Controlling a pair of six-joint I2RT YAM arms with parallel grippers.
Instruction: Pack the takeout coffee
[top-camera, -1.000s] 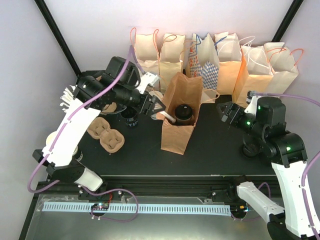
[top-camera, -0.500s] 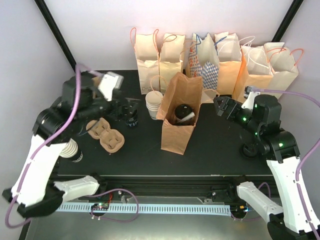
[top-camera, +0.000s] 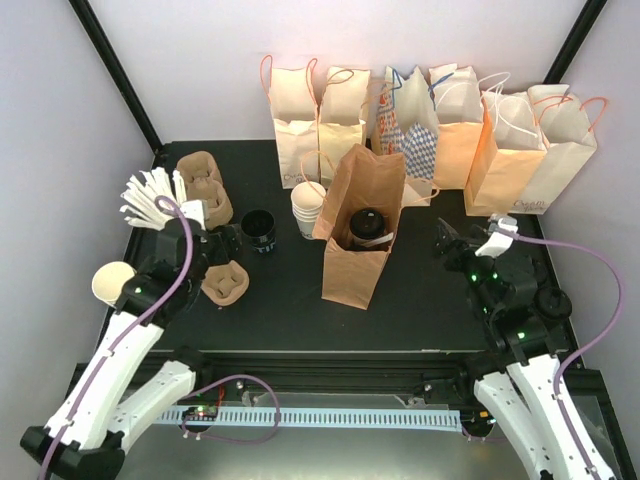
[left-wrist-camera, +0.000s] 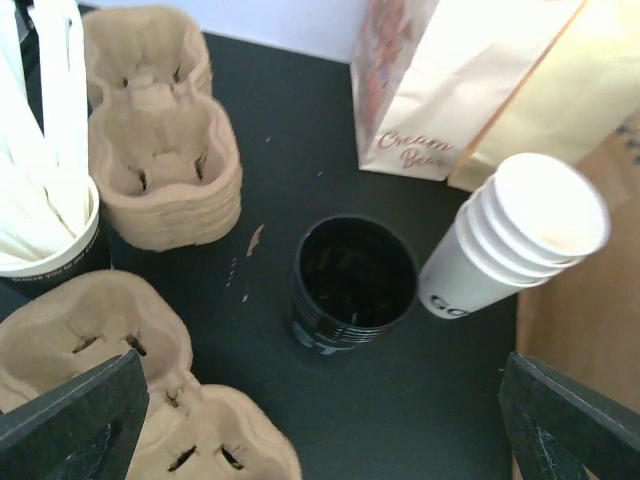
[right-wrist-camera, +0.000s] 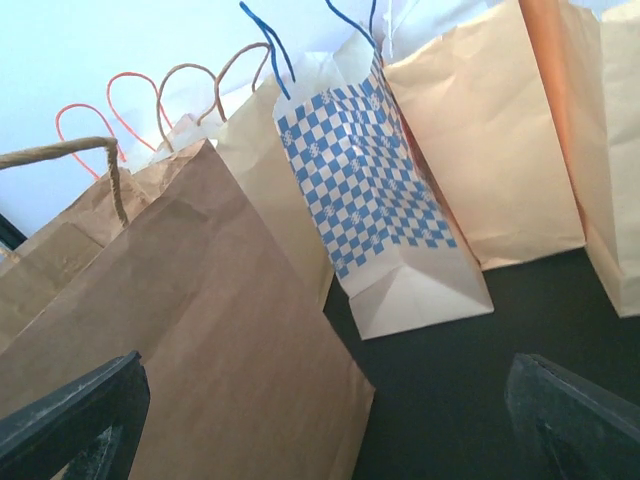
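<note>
Top external view is showing the takeout coffee (top-camera: 368, 226) sitting inside the open brown bag (top-camera: 352, 272), with its black lid facing up below the bag's rim. The brown bag is standing upright near the middle of the black counter (top-camera: 430, 300), in front of a row of paper bags (top-camera: 500, 150) lining the back wall.

The left pincer (top-camera: 222, 243) is hanging low over the left part of the counter, well apart from the brown bag. Its jaws are spread wide and are gripping nothing. In the left wrist view, its fingertips (left-wrist-camera: 75, 420) are sitting at the opposite lower corners of the frame, looking down on these items:
- a short black stack (left-wrist-camera: 352, 280) standing on the counter
- a white cup stack (left-wrist-camera: 520, 235) leaning just beside the short black stack
- a pile of pulp trays (left-wrist-camera: 165, 165) lying further left
- a holder of white sticks (left-wrist-camera: 45, 200) standing at the left edge

The right pincer (top-camera: 452, 240) is hanging to the right of the brown bag, not touching it. Its jaws are likewise released and empty. The right wrist view is facing the side of the brown bag, with a blue-checked bag (right-wrist-camera: 370, 190) standing behind it
</note>
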